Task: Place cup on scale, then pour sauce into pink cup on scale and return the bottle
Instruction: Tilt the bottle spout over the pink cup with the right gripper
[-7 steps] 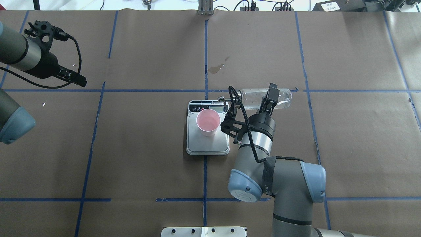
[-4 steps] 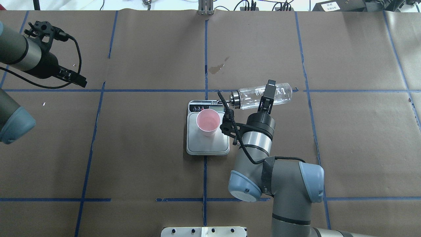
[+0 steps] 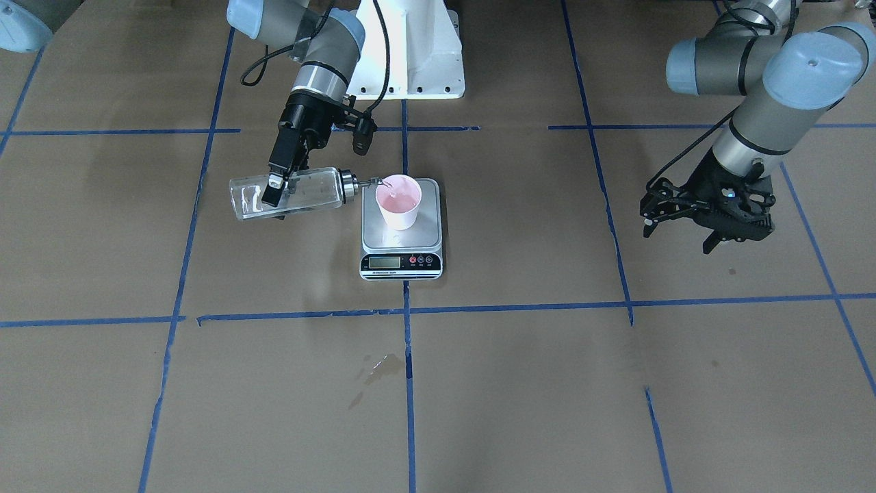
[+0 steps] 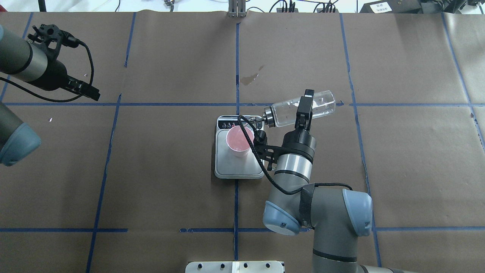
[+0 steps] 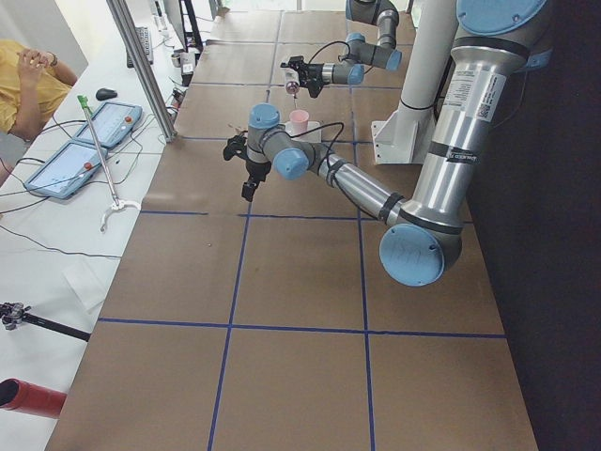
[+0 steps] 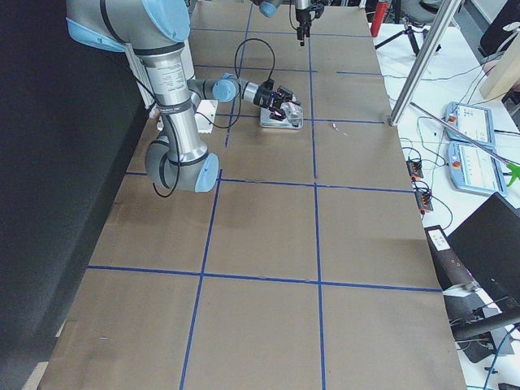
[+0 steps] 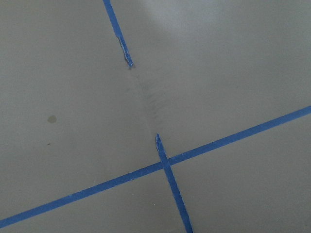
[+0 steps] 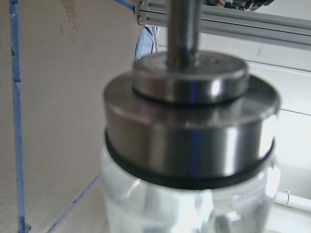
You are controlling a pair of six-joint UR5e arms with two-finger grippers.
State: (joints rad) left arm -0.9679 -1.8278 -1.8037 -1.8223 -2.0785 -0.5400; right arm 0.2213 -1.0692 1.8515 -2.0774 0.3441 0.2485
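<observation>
The pink cup (image 4: pixel 238 139) stands upright on the scale (image 4: pixel 238 168) at the table's middle; it also shows in the front view (image 3: pixel 399 200) on the scale's platform (image 3: pixel 424 233). My right gripper (image 4: pixel 304 108) is shut on the clear glass bottle (image 4: pixel 322 106) and holds it tipped almost flat, base raised. Its metal spout (image 3: pixel 373 182) is at the cup's rim. Clear liquid shows in the bottle (image 3: pixel 315 190). The metal cap fills the right wrist view (image 8: pixel 192 131). My left gripper (image 4: pixel 86 91) looks open and empty, far left of the scale.
Brown paper with blue tape lines covers the table. A small wet stain (image 4: pixel 250 79) lies beyond the scale. The robot's white base (image 3: pixel 410 61) stands in front of the scale. The left wrist view shows only paper and tape (image 7: pixel 165 165).
My right gripper has swung the bottle so its base rose and its spout came left and down to the cup's rim. The cup, the scale and the left arm have not moved.
</observation>
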